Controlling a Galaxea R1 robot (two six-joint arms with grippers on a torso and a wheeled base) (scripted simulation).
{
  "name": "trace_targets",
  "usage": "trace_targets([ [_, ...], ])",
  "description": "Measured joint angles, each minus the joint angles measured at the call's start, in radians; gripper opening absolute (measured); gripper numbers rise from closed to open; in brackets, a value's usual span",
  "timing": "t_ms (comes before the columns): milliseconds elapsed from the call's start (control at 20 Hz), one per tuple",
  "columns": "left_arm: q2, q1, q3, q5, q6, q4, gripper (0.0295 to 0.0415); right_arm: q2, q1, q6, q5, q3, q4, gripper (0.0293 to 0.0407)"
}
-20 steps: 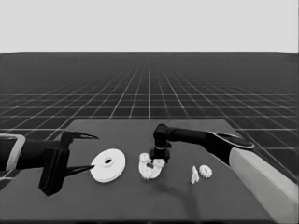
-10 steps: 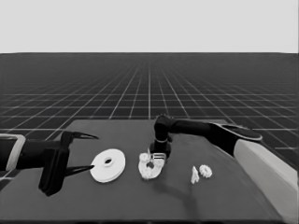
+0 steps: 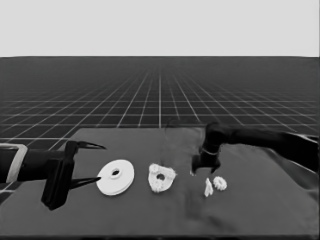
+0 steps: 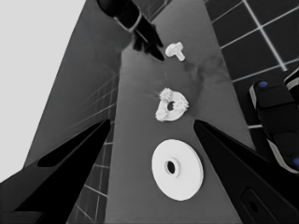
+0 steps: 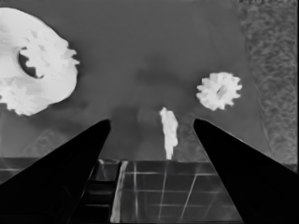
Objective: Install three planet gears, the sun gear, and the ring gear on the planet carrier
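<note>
I take the smaller round part (image 3: 161, 178) as my landmark; it lies near the middle of the table (image 3: 250, 215) with toothed gears (image 5: 46, 53) sitting on it around its centre hole. How many gears are seated there I cannot tell for sure.

My right hand (image 3: 202, 169) hangs just past the smaller round part on the side away from the larger round part, low over the table. From its wrist camera the fingers (image 5: 60, 172) stand spread wide apart with a thin white piece in view between their tips, holding nothing. Beyond that hand, farther again from the smaller round part, a single loose gear (image 3: 220, 183) lies flat, and the thin white piece (image 3: 208, 187) stands just beside it, on the side nearer the smaller round part.

The larger round part (image 3: 115, 176) lies flat just beside the smaller round part on the opposite side, apart from it. My left hand (image 3: 90, 164) waits past the larger round part at the table's end, fingers wide open and holding nothing.
</note>
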Motion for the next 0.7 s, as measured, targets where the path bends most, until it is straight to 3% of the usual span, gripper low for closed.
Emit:
trace_targets([
  [150, 0.0, 0.0, 0.0, 0.0, 0.0, 0.0, 0.0385, -0.203, 0.004, -0.185, 0.026, -0.02, 0.015, 0.0385],
  [400, 0.0, 0.0, 0.0, 0.0, 0.0, 0.0, 0.0385, -0.233, 0.005, -0.24, 0.033, -0.043, 0.021, 0.0385],
  [500, 0.0, 0.0, 0.0, 0.0, 0.0, 0.0, 0.0385, -0.204, -0.134, -0.262, 0.118, -0.108, -0.091, 0.0385],
  [700, 0.0, 0.0, 0.0, 0.0, 0.0, 0.0, 0.0385, -0.178, -0.197, -0.28, 0.162, -0.163, -0.135, 0.0385],
])
